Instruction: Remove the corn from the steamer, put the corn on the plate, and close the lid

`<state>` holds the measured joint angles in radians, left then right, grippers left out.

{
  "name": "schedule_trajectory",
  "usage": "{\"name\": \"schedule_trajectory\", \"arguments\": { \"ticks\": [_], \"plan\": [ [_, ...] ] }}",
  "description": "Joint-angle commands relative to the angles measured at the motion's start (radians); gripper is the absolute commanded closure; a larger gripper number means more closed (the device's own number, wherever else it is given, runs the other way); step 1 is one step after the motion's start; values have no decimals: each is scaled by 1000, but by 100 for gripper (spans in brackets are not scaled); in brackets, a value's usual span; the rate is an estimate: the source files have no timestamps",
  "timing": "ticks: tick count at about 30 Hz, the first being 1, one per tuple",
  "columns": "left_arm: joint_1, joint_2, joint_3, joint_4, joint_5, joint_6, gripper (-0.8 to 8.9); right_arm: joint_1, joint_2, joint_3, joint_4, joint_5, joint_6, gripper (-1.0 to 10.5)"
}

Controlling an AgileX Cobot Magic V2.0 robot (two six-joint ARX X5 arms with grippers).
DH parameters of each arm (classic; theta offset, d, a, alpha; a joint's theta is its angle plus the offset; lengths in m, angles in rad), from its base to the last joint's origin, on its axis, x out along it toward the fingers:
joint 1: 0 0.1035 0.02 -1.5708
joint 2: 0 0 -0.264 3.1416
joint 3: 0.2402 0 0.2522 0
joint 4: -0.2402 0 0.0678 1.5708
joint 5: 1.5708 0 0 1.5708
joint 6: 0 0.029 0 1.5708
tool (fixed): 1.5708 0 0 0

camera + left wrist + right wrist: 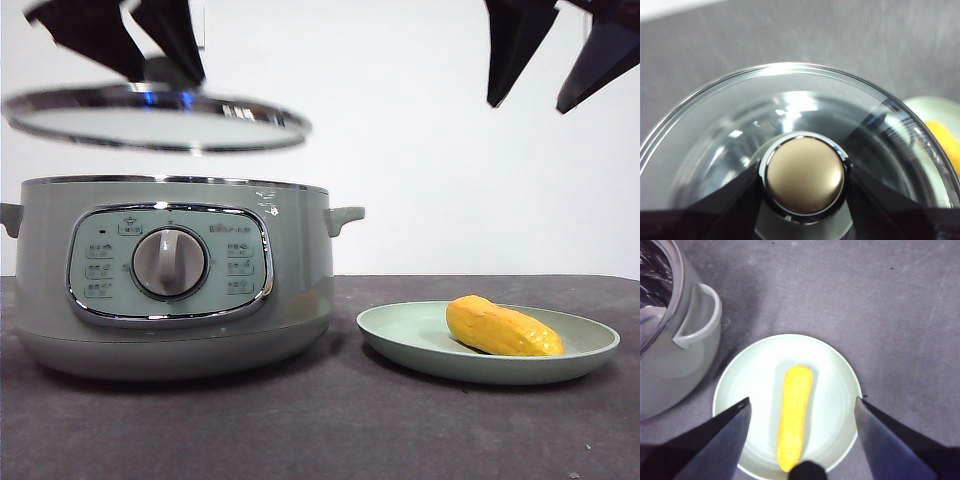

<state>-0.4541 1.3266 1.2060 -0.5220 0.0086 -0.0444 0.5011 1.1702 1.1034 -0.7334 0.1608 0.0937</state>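
Observation:
The yellow corn (503, 327) lies on the pale green plate (400, 335), to the right of the sage-green steamer (170, 275). My left gripper (150, 60) is shut on the knob (805, 175) of the glass lid (155, 118) and holds the lid tilted a little above the steamer's open rim. My right gripper (560, 70) is open and empty, high above the plate. In the right wrist view the corn (795, 415) lies in the middle of the plate (835, 385), between the open jaws, with the steamer (670, 355) beside it.
The dark grey table (330, 430) runs across the front. The steamer's side handle (345, 217) points toward the plate. A white wall stands behind.

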Motion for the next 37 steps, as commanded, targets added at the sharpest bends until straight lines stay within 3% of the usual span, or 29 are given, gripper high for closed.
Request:
{"name": "schedule_trajectory", "arguments": {
  "ticks": [1,12,13,15,16,24,26,28,29,32,37],
  "plan": [
    [-16,40,11,43,3,-12,822,-19,-8,-5,-19,6,10,600],
    [-31,92,11,-23,-6,-12,787,-78,-8,-5,-58,3,2,601],
    [-31,92,11,-21,-7,-12,674,-78,-8,-5,-57,3,2,601],
    [-30,92,11,-15,-8,-13,323,-78,-8,-5,-58,3,2,601],
    [-30,92,11,-10,-8,-13,303,-78,-8,-5,-58,3,2,601],
    [-37,-75,11,-108,-34,-16,317,-75,-70,-5,-60,-4,-23,605],
    [-47,-167,11,-164,-36,-15,476,-75,-116,-5,-57,-4,-23,703],
    [-55,-256,11,-212,-38,-4,762,-72,-172,-17,-42,-5,-23,870],
    [-60,-303,11,-241,-51,4,816,-66,-208,-40,-16,-5,-23,919],
    [-86,-435,-34,-249,-198,3,822,-43,-342,-171,110,-3,-13,924],
    [-117,-698,-346,-32,-219,-5,822,-7,-579,-423,301,-2,17,958]
  ]
}}
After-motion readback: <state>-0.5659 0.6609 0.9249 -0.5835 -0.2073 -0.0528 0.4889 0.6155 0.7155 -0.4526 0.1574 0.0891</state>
